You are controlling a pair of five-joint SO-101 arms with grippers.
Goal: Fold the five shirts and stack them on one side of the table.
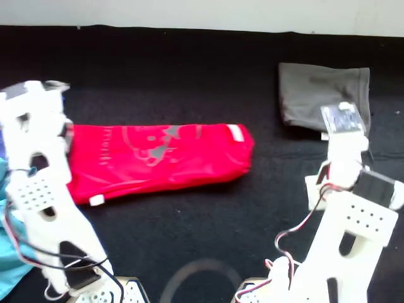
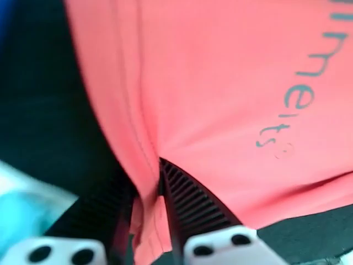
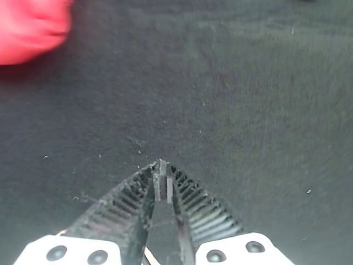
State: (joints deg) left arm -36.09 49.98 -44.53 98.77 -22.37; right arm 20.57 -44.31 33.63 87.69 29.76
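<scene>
1 of 5 looks done: the grey shirt [image 1: 322, 98] sits folded well right of the red shirt [image 1: 158, 161], itself only a half-folded strip with the left gripper [image 2: 149, 187] clamped on its end, right gripper [image 3: 160, 171] closed on nothing to its right, teal cloth [image 1: 9, 252] at its left.

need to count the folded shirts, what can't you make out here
- High view: left end of the red shirt, hidden behind the left arm.
- High view: near corner of the grey shirt, covered by the right arm.
- High view: blue cloth, cut off by the picture's edge; fold unclear.
</scene>
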